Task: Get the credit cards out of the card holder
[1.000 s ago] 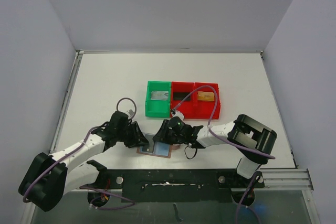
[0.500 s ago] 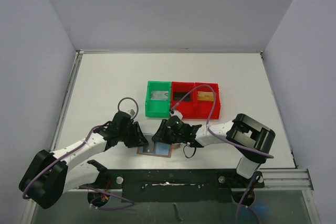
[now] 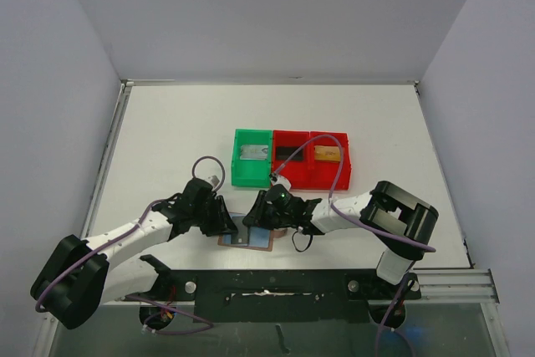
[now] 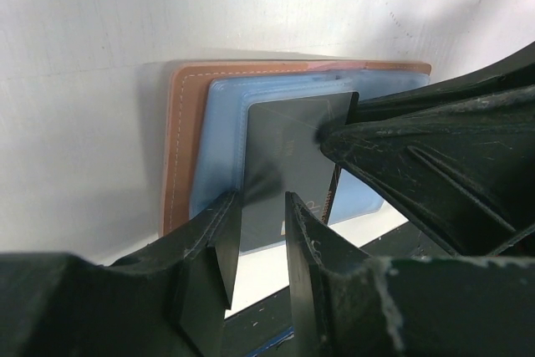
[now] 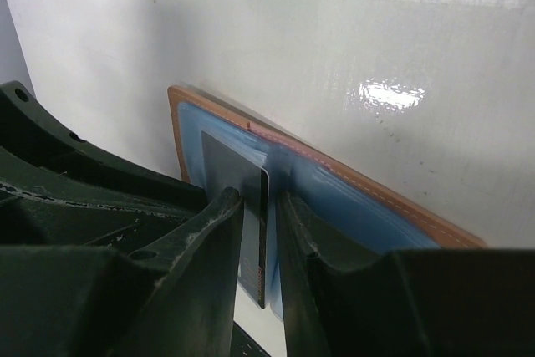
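Card holder (image 3: 251, 241) — tan leather with a blue lining — lay open and flat on the white table (image 3: 167, 148), near its front edge and between the two arms. One dark card (image 4: 288, 165) sat on the blue lining, well inside the leather border; in the right wrist view its free edge stood lifted off the lining.

Right gripper (image 3: 260, 221): entered from the right. In its own wrist view the dark card ran edge-on through the narrow slot between the fingers (image 5: 209, 232), which were part open and not clenched on the card. In the left wrist view one right finger (image 4: 401, 156) met the card's right edge.

Left gripper (image 3: 225, 222): entered from the left, tips down at the card's near edge. Its jaws stood slightly apart, with the card's face showing in the gap; whether they gripped anything could not be told.

Beyond the holder and apart from it, three bins stood touching in a row. Each held one of the credit cards, lying flat:
- green bin (image 3: 237, 166), on the left: a silver-grey card (image 3: 252, 153)
- middle red bin (image 3: 290, 178): a black card (image 3: 289, 154)
- right-hand red bin (image 3: 331, 180): a gold-tan card (image 3: 327, 154)
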Motion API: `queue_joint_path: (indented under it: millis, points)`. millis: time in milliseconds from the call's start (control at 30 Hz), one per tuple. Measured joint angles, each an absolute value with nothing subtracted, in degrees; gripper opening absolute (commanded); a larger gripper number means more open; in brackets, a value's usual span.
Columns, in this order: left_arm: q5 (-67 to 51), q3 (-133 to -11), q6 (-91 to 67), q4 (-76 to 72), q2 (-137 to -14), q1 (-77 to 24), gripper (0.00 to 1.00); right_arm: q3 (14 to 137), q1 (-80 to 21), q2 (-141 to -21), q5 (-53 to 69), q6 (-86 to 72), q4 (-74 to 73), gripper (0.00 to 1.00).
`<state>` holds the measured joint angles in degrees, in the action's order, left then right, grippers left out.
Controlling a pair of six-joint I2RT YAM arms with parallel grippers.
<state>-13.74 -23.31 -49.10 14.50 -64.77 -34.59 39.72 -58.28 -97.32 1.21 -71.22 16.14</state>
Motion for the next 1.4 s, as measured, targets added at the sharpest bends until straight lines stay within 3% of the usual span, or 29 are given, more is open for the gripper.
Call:
queue_joint_path:
  millis: [600, 1100, 1400]
  points:
    - [-12.8, -23.6, -49.1, 15.0, -64.8, -34.8, 0.26, 35.0, -58.2, -95.2, 2.9, -72.6, 21.3, 0.28]
    - [-12.4, -24.0, -48.9, 15.2, -65.1, -34.9, 0.26, 31.7, -58.0, -95.2, 6.0, -73.6, 28.3, 0.07]
    - [-12.1, -24.1, -48.9, 15.2, -65.1, -34.9, 0.25, 28.9, -57.0, -95.2, 7.8, -74.7, 33.0, 0.06]
